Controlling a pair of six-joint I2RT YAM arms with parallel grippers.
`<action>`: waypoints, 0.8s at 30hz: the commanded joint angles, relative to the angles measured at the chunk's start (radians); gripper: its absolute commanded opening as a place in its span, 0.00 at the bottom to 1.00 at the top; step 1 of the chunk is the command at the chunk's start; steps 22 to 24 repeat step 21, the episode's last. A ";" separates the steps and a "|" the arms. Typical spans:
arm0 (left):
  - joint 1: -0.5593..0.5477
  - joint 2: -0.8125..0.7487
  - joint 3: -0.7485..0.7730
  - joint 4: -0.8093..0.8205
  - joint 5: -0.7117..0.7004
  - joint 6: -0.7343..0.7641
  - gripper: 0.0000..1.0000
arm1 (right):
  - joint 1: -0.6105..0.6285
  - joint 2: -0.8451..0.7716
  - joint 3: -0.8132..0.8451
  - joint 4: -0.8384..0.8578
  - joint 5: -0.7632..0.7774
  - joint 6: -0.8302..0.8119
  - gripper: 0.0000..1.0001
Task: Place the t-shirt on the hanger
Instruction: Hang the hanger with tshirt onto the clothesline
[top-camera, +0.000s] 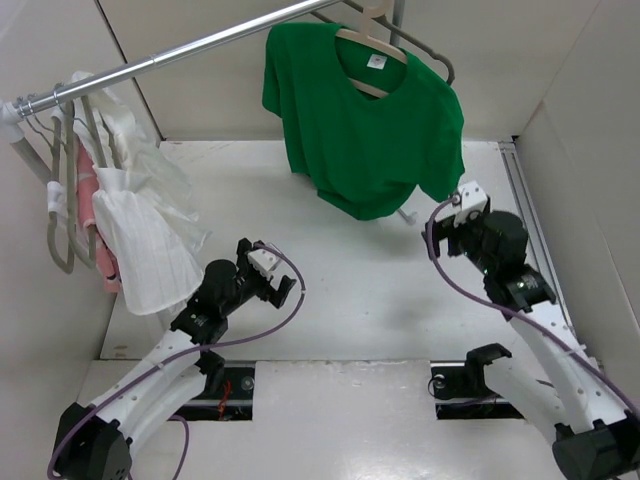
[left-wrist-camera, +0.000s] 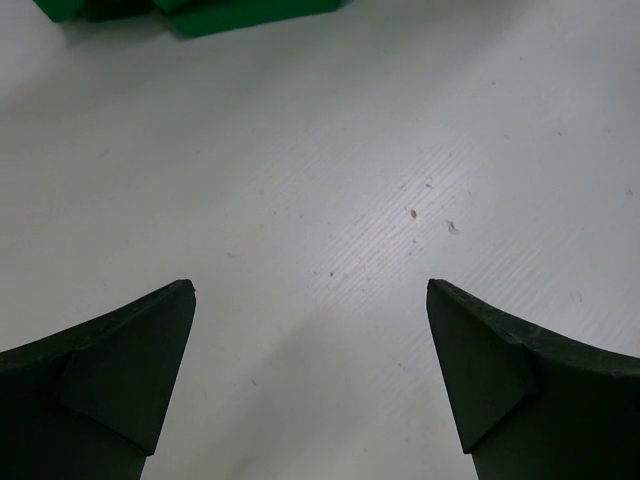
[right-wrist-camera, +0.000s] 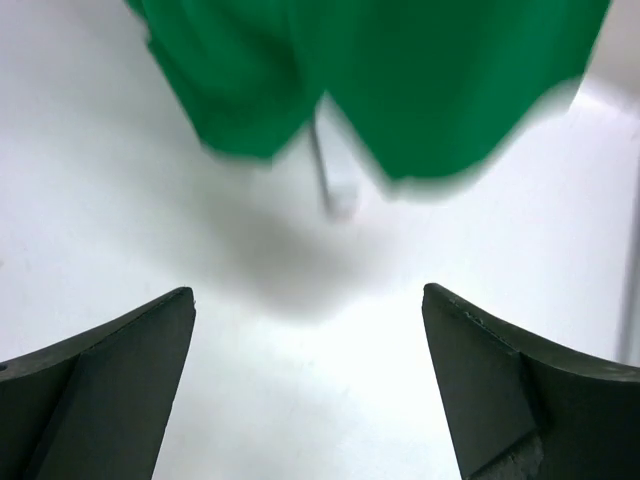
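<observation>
The bright green t-shirt (top-camera: 365, 125) hangs on the beige hanger (top-camera: 372, 40), whose hook is over the metal rail (top-camera: 190, 48) at the top of the top view. Its hem shows blurred at the top of the right wrist view (right-wrist-camera: 400, 80) and as a green strip at the top edge of the left wrist view (left-wrist-camera: 200, 12). My right gripper (top-camera: 452, 212) is open and empty just below the shirt's right hem. My left gripper (top-camera: 280, 282) is open and empty over the bare table, well left of and below the shirt.
White and pink garments (top-camera: 140, 225) hang on grey hangers at the rail's left end. A grey hanger (top-camera: 435, 60) sits behind the green shirt. White walls enclose the table (top-camera: 350, 290) on the left, back and right. A thin white post (right-wrist-camera: 325, 170) stands under the shirt.
</observation>
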 joint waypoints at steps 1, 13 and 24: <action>0.019 -0.011 -0.005 0.140 0.003 -0.013 1.00 | -0.035 -0.117 -0.185 0.058 0.057 0.128 1.00; 0.048 -0.020 -0.014 0.150 0.003 0.010 1.00 | -0.087 -0.273 -0.416 0.082 0.290 0.268 1.00; 0.057 -0.020 -0.014 0.150 0.003 0.019 1.00 | -0.087 -0.205 -0.375 0.091 0.269 0.280 1.00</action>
